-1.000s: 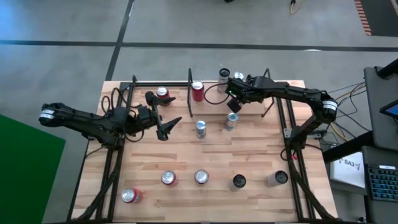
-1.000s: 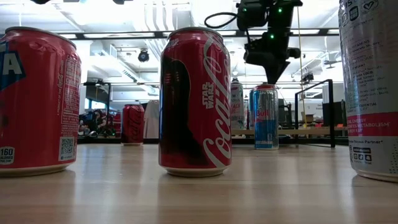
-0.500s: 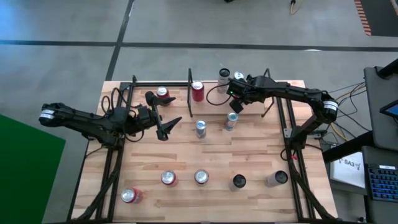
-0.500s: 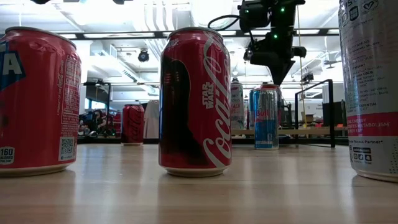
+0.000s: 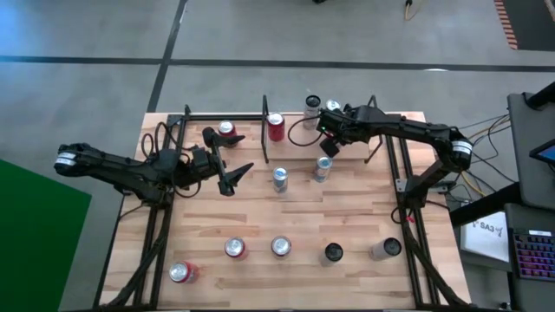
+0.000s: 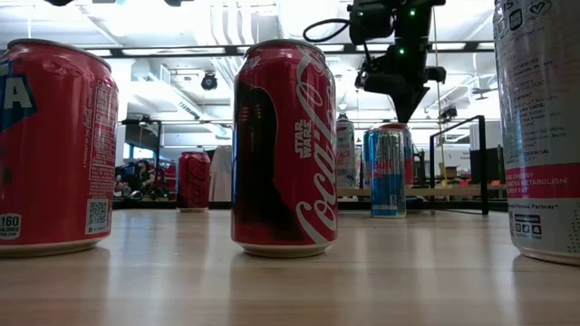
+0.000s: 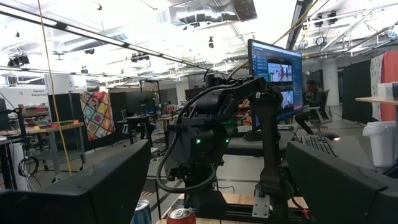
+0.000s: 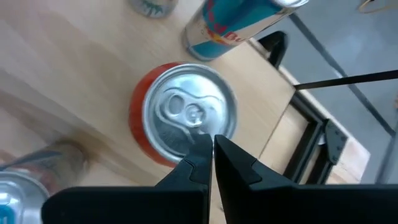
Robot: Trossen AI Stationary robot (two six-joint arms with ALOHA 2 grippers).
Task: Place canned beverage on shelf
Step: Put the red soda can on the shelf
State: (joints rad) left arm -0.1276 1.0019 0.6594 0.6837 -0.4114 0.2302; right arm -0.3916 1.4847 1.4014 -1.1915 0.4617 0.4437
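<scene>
My right gripper [image 8: 211, 146] is shut and points steeply down over a red can with a silver top [image 8: 180, 115], which stands upright on the shelf near the far edge. In the high view the gripper [image 5: 327, 147] hides that can. In the low view its tip [image 6: 401, 116] hangs just above the cans there. The shelf [image 5: 224, 116], framed by black rails, is at the far edge, near the middle. Two red cans stand on it. My left gripper [image 5: 232, 179] is open, raised to the left of the shelf, with nothing between its fingers. My right gripper's shut fingertips [image 8: 200, 149] stand from above over the rim [image 8: 208, 134] of the red can's top. I cannot tell whether they touch it. The can stands upright on the shelf.
Two blue cans [image 5: 279, 178] [image 5: 322, 169] stand mid-table. Another red can [image 5: 276, 126] is beside the shelf's post, and silver cans [image 5: 312, 106] are at the far edge. Several cans [image 5: 280, 247] line the near side. A black frame [image 5: 386, 152] stands at the right.
In the low view my right gripper's shut tip has stayed at about the same height and drifted a little toward the table's right. My left arm has kept still.
</scene>
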